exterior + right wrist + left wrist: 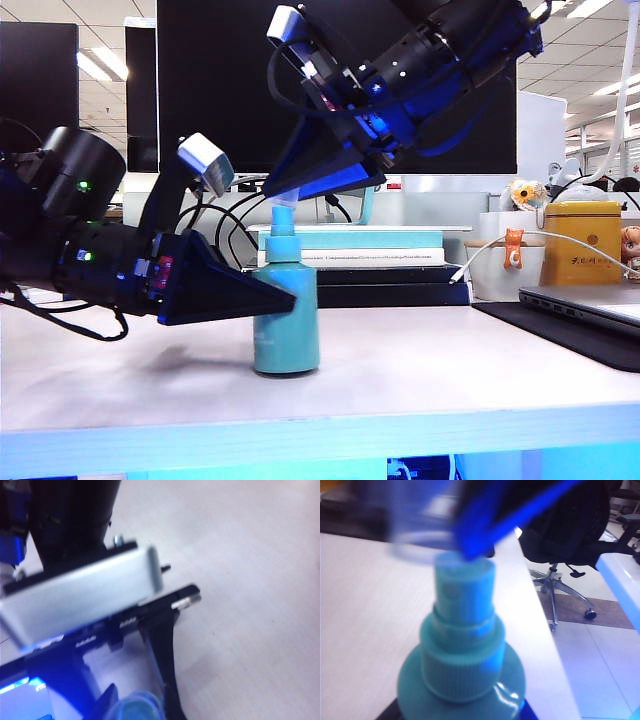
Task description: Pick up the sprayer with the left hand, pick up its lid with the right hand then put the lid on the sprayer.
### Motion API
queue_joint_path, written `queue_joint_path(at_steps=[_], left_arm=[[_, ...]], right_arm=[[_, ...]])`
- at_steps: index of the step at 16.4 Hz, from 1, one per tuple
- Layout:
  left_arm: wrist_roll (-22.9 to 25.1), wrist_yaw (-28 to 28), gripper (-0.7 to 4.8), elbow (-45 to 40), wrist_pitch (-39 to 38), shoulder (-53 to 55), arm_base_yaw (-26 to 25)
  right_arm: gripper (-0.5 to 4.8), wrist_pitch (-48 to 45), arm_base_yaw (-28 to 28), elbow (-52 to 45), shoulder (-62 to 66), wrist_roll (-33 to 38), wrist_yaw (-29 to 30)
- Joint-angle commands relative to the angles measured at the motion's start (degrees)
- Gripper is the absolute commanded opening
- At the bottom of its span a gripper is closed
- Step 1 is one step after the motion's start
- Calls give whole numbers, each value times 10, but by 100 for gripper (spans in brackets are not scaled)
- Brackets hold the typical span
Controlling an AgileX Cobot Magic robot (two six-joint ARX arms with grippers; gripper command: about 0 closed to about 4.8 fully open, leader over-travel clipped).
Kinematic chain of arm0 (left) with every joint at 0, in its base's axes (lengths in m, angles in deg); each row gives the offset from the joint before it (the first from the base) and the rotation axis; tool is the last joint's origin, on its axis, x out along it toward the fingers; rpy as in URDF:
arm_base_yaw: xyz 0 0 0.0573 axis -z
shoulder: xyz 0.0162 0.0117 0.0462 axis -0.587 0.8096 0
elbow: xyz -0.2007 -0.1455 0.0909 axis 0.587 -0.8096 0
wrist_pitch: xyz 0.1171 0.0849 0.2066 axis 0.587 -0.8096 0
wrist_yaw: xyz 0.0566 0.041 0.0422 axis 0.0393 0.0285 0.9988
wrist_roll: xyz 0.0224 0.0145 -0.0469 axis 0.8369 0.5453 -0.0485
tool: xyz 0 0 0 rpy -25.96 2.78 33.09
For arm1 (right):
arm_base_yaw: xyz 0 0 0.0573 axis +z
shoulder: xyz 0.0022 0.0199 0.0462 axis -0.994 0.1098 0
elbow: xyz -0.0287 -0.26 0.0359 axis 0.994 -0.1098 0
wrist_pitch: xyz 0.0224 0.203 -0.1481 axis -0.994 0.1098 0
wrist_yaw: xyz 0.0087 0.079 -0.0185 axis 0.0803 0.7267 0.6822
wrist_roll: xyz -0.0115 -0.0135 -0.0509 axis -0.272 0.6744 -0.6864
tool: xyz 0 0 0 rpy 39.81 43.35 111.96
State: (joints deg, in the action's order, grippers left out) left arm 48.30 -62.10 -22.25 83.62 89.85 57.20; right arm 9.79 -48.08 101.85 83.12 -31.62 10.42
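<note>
The left hand (285, 295) was clamped on the sprayer (286, 320) standing on the desk (420, 375), while the right hand (290, 195) pinched the lid (422, 537) tilted just over the nozzle (465, 587), so capping looked underway and next it'd need straightening and pushing down.

A stack of books (375, 258) lies at the back of the white table (420, 375), in front of dark monitors (200, 90). To the right stand a yellow tin (582, 240) and a white container (500, 265), with a laptop (585, 305) on a black mat (560, 330). A black office chair (570, 535) stands on the floor beside the table
</note>
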Motion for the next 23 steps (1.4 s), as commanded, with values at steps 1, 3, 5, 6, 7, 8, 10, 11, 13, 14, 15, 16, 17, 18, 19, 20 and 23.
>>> queue_joint_path(at_steps=[1, 3, 5, 6, 7, 8, 10, 11, 13, 14, 15, 16, 17, 18, 19, 20, 23], left_arm=[[6, 6, 154, 0, -14, 0, 3], [11, 8, 154, 0, -19, 0, 3], [18, 12, 154, 0, -29, 0, 3], [23, 19, 154, 0, -33, 0, 3], [33, 24, 154, 0, -42, 1, 3], [40, 24, 154, 0, -45, 1, 3], [41, 44, 154, 0, -47, 5, 3], [41, 48, 154, 0, -46, 5, 3], [41, 68, 152, 0, -43, 5, 3], [41, 88, 151, 0, -44, 6, 3], [41, 88, 151, 0, -43, 7, 3], [41, 88, 151, 0, -43, 7, 3], [41, 88, 151, 0, -43, 7, 3], [41, 88, 151, 0, -43, 7, 3], [41, 88, 151, 0, -44, 7, 3], [41, 88, 151, 0, -44, 7, 3], [41, 88, 152, 0, -43, 7, 3]], right_arm=[[103, -3, 2, 3, 2, 0, 0], [103, 9, 2, 2, 7, 0, 0], [103, 16, 2, 2, 12, 0, 0], [103, 17, 2, 2, 12, 0, 0], [103, 17, 2, 3, 11, 0, 0], [103, 17, 2, 3, 11, 0, 0], [103, 33, 2, 11, 11, 0, -6], [103, 41, 2, 16, 11, -1, -7], [103, 43, 0, 23, 10, -2, -7], [102, 44, 0, 29, 10, -2, -9], [102, 45, 0, 32, 10, -2, -10], [102, 45, 0, 32, 10, -2, -10], [102, 48, 0, 32, 11, -2, -11], [103, 56, 0, 32, 11, -3, -11], [102, 68, 0, 32, 11, -17, -19], [103, 76, 0, 32, 11, -20, -28], [103, 81, 0, 32, 11, -30, -28]])
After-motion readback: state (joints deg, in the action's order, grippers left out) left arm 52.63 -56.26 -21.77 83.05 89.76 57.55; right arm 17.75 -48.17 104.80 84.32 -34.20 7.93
